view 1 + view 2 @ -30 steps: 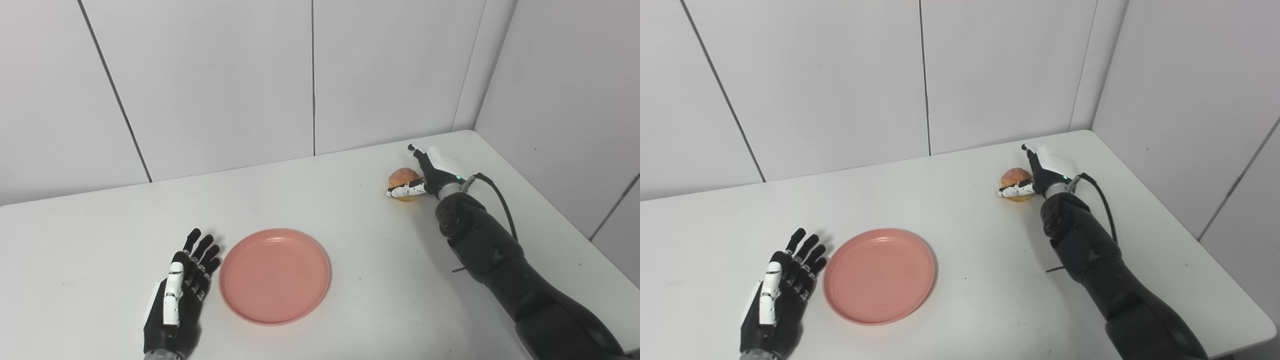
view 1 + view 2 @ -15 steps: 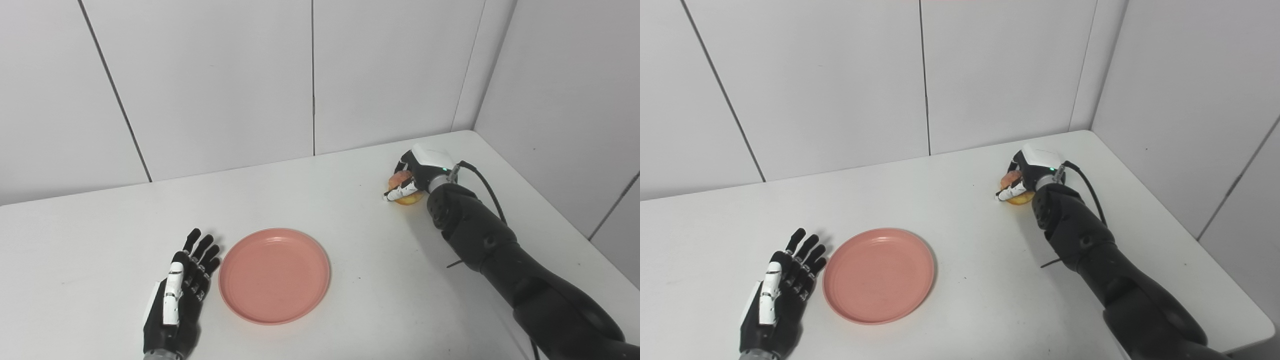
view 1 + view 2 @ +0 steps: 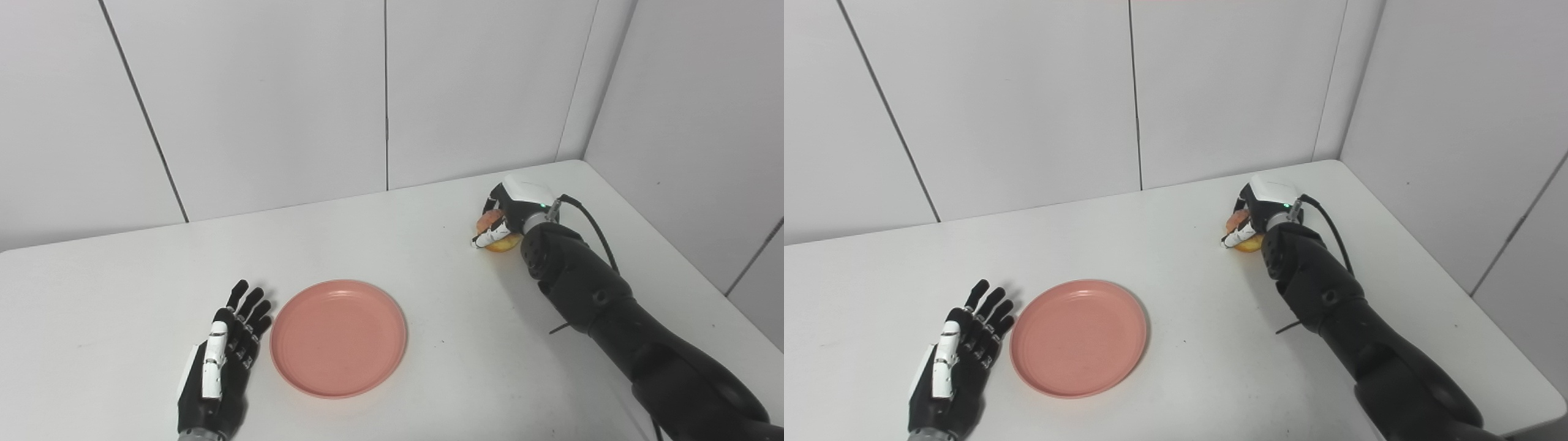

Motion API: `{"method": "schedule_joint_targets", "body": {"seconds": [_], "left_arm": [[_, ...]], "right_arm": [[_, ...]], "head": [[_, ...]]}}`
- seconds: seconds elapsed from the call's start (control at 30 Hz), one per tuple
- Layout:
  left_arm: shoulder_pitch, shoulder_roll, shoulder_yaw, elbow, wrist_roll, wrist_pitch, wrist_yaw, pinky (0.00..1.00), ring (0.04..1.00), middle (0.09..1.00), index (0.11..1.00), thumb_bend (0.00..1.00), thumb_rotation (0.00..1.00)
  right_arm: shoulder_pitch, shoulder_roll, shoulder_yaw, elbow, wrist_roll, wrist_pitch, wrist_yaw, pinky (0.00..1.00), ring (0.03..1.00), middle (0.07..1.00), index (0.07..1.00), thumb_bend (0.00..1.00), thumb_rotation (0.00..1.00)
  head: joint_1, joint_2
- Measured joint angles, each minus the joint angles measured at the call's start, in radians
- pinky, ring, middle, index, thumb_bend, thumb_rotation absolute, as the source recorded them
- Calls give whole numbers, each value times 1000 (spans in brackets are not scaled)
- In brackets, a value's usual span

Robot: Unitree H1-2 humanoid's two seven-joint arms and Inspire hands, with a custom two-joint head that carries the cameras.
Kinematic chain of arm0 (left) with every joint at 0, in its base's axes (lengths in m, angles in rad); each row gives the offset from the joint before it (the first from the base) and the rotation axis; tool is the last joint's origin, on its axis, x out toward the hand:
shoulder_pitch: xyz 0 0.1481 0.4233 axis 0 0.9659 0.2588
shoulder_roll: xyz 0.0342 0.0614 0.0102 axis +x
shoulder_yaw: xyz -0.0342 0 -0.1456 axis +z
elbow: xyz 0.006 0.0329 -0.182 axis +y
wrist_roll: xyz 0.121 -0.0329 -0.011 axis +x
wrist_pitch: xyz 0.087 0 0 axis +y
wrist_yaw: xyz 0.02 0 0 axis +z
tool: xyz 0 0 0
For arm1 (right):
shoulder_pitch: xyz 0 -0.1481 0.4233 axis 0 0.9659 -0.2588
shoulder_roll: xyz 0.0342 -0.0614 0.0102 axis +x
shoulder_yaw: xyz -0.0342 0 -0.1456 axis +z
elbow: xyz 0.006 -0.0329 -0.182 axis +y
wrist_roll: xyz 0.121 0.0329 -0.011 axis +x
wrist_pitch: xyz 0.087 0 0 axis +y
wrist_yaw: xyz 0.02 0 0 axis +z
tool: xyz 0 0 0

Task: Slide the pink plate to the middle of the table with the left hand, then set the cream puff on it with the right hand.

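Observation:
The pink plate point(image 3: 338, 337) lies flat near the table's front, a little left of centre. My left hand point(image 3: 220, 358) rests flat beside its left rim, fingers spread, holding nothing. At the back right, my right hand point(image 3: 508, 211) is curled over the golden-brown cream puff point(image 3: 497, 243), fingers and thumb closed around it. Only the puff's lower and left parts show under the hand. In the right eye view the right hand point(image 3: 1258, 208) covers the cream puff point(image 3: 1246, 245) the same way.
The white table point(image 3: 429, 294) ends at walls behind and on the right, forming a corner near the right hand. A black cable point(image 3: 597, 229) loops from the right wrist. The table's right edge runs close to the right arm.
The right hand turned over and closed its fingers on the cream puff, which was beside its open fingers a second ago. Left hand and plate have not moved.

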Motion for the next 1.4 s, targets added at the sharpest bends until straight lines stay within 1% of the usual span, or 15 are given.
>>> {"method": "schedule_joint_targets", "body": {"seconds": [0.2, 0.33, 0.37, 0.47, 0.6, 0.7, 0.73, 0.87, 1.07, 1.13, 1.23, 1.27, 1.3, 1.33, 1.4], "left_arm": [[0, -1, 0, 1, 5, -2, 1, 975, 948, 950, 946, 416, 1000], [0, -3, -1, 1, 19, -4, 2, 968, 945, 946, 944, 424, 1000], [0, -7, -1, 1, 25, -4, 2, 968, 945, 946, 945, 423, 1000], [0, -15, -1, 0, 30, -4, 8, 970, 945, 949, 947, 419, 1000], [0, -26, -1, 0, 40, -9, 18, 974, 946, 949, 949, 412, 1000], [1, -30, -5, 0, 53, -13, 25, 971, 945, 949, 949, 409, 1000], [2, -30, -7, -1, 67, -16, 32, 959, 940, 945, 944, 411, 1000], [13, -43, -12, -12, 92, -25, 55, 945, 935, 942, 943, 412, 1000], [35, -64, -15, -27, 133, -56, 96, 928, 933, 943, 943, 425, 1000], [42, -70, -17, -32, 142, -65, 107, 925, 930, 940, 938, 425, 1000], [59, -87, -17, -47, 156, -80, 129, 928, 930, 937, 936, 427, 1000], [70, -94, -19, -57, 161, -84, 137, 934, 936, 942, 943, 432, 1000], [78, -102, -24, -63, 171, -89, 146, 939, 939, 945, 947, 430, 1000], [86, -109, -30, -68, 183, -94, 159, 943, 943, 948, 950, 428, 1000], [96, -127, -38, -74, 216, -101, 180, 945, 944, 945, 945, 423, 1000]], "right_arm": [[33, -24, -20, -138, -1, 12, 33, 416, 518, 591, 494, 485, 162], [45, -36, -22, -261, -26, 29, 64, 332, 417, 485, 488, 487, 160], [45, -35, -22, -284, -28, 29, 67, 261, 336, 413, 483, 488, 158], [52, -28, -23, -358, -41, 37, 81, 237, 314, 396, 481, 488, 157], [75, -10, -22, -465, -55, 41, 116, 162, 226, 308, 476, 489, 155], [84, 16, -22, -527, -65, 47, 137, 145, 207, 289, 475, 490, 153], [88, 23, -21, -550, -71, 49, 143, 246, 340, 430, 486, 488, 156], [102, 40, -9, -630, -94, 49, 174, 292, 380, 464, 490, 488, 156], [127, 75, 11, -715, -114, 49, 240, 390, 492, 570, 495, 486, 156], [137, 83, 28, -737, -120, 48, 260, 349, 443, 519, 492, 487, 156], [158, 101, 56, -762, -135, 38, 270, 357, 455, 529, 492, 488, 159], [165, 111, 61, -767, -136, 38, 275, 353, 453, 533, 570, 444, 298], [173, 120, 63, -771, -136, 38, 284, 354, 455, 535, 598, 430, 349], [179, 128, 68, -775, -136, 38, 292, 335, 431, 511, 594, 421, 361], [192, 146, 80, -775, -135, 36, 302, 278, 356, 431, 528, 414, 307]], "head": [[15, 3], [29, 6], [35, 6], [43, 6], [78, 12], [94, 15], [95, 15], [136, 21], [178, 26], [215, 35], [238, 40], [238, 40], [261, 46], [284, 54], [307, 60]]}}
